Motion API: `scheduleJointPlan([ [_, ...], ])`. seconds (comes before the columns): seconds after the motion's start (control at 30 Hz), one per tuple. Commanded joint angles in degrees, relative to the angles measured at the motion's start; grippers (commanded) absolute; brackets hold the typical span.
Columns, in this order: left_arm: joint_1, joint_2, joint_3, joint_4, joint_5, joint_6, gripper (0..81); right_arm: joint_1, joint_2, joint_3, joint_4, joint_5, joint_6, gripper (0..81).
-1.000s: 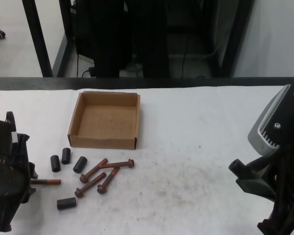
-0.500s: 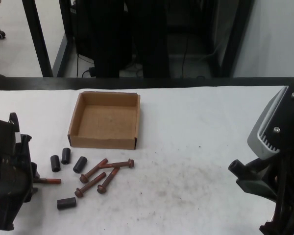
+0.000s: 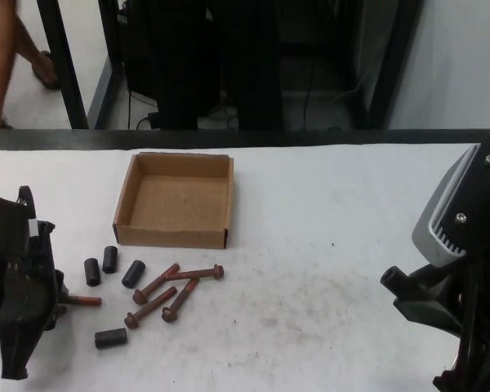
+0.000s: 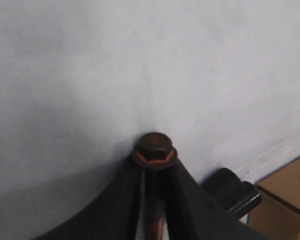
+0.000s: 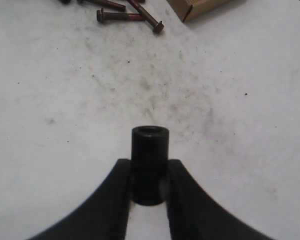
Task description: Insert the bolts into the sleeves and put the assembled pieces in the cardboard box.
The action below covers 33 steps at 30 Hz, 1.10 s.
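Left claw point(image 4: 154, 169): it is pinching shut on a rusty bolt point(image 4: 155, 149), gripping the shank just behind the flanged hex head. The head is sitting clear past the fingertips. From above, a reddish length of shank is sticking out of the claw on the side facing the other arm, lying about level over the bench point(image 3: 327, 204).

Right claw point(image 5: 149, 169): it is closing snugly on a black sleeve point(image 5: 149, 145) and holding its lower half. The sleeve's long axis is running straight out along the fingers, with the open bore at the far end pointing away from the wrist. From above, that end is angling toward the left arm's side.

Key relation: the two held parts are sitting well apart, with the whole middle of the bench between the claws. The bolt lies across from the sleeve's open mouth, not yet on one line with it. Judgement: the coming move is calling for shank and bore to be brought onto a common axis before they close in.

Loose bolts point(image 3: 155, 283) and loose sleeves point(image 3: 109, 260) are lying near the left claw, well away from the right one. The cardboard box point(image 3: 170, 235) is standing just beyond them, also nearer the left claw, with nothing in it.

No brand, label or writing is showing legibly on any part.
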Motion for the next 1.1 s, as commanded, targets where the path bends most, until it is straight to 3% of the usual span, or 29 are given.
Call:
scheduleJointPlan([
  [0.0, 0.14, 2.79, 0.38, 1.56, -0.31, -1.2, 14.5, 0.01, -0.38, -0.19, -0.22, -0.46, -0.45, 0.2],
  [0.13, 0.14, 2.79, 0.38, 2.96, -0.74, -3.7, 13.6, 0.01, -0.38, -0.19, -0.22, -0.46, -0.45, 0.2],
  [0.27, 0.14, 2.79, 0.38, 3.73, 0.83, -2.65, 1.2, 0.01, -0.38, -1.11, 0.29, -0.46, -0.62, 0.2],
  [0.4, 0.14, 2.57, 0.38, 2.5, 4.46, 1.29, 0.8, 0.01, -0.38, -1.26, 0.47, -0.46, -0.62, 0.2],
  [0.6, 0.14, -1.89, 0.38, -5.14, 5.72, 12.09, 0.8, 0.01, -0.38, -2.03, 1.01, -0.2, -0.94, 0.2],
  [0.8, 0.04, -11.71, 0.38, -4.16, 7.72, 31.99, 0.8, 0.01, -0.19, -2.03, 1.01, -2.32, -1.3, 0.2],
  [1.07, 0.04, -25.72, 0.48, -0.24, 15.39, 42.28, 0.8, 0.01, 5.36, -2.03, -2.8, -8.57, 2.54, 0.2],
])
